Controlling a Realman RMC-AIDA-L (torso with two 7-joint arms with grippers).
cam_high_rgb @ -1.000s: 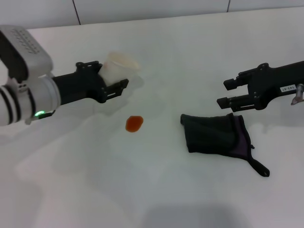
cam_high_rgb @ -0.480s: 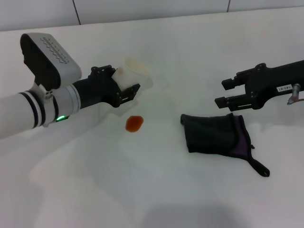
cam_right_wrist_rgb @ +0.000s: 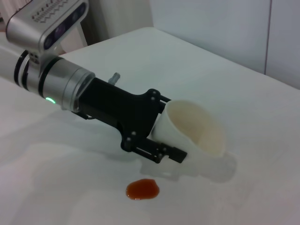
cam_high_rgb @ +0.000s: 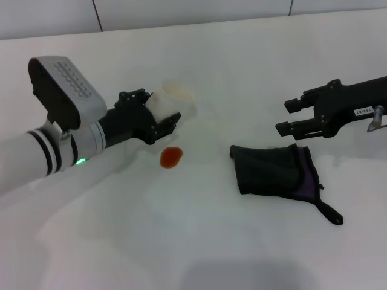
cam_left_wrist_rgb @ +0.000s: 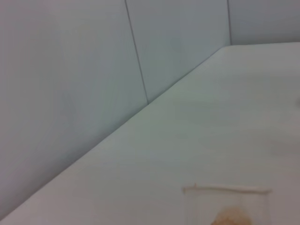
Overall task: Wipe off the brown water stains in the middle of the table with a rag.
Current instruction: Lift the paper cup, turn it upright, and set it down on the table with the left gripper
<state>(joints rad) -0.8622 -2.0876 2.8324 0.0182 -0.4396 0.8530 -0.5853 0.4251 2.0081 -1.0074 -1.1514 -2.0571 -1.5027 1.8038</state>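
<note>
Since the rag (cam_high_rgb: 275,170) lies slack and ungripped on the tabletop (cam_high_rgb: 181,241), the wiping looks not yet begun: picking up the cloth, carrying it over and rubbing the blot all remain. Nearest the robot is a wide bare stretch of white surface, giving plenty of room to sweep. Farther in, the rag sits right of centre with its thin black tail trailing toward the near right, and the brown water stains (cam_high_rgb: 171,157), one small orange-brown blot, sit near the middle, well apart from the cloth with open surface between them.

Just beyond the rag hovers the right gripper (cam_high_rgb: 291,117), its fingers apart and holding nothing, near the cloth's far edge but not touching it. Just beyond the blot, the left gripper (cam_high_rgb: 166,121) has its fingers clamped on a white paper cup (cam_high_rgb: 175,103), tipped on its side with the mouth facing right. That arm crowds the stain's far left side, so a wipe would best approach from the right. The tabletop's far edge meets a panelled wall (cam_high_rgb: 181,12), well clear of everything.
</note>
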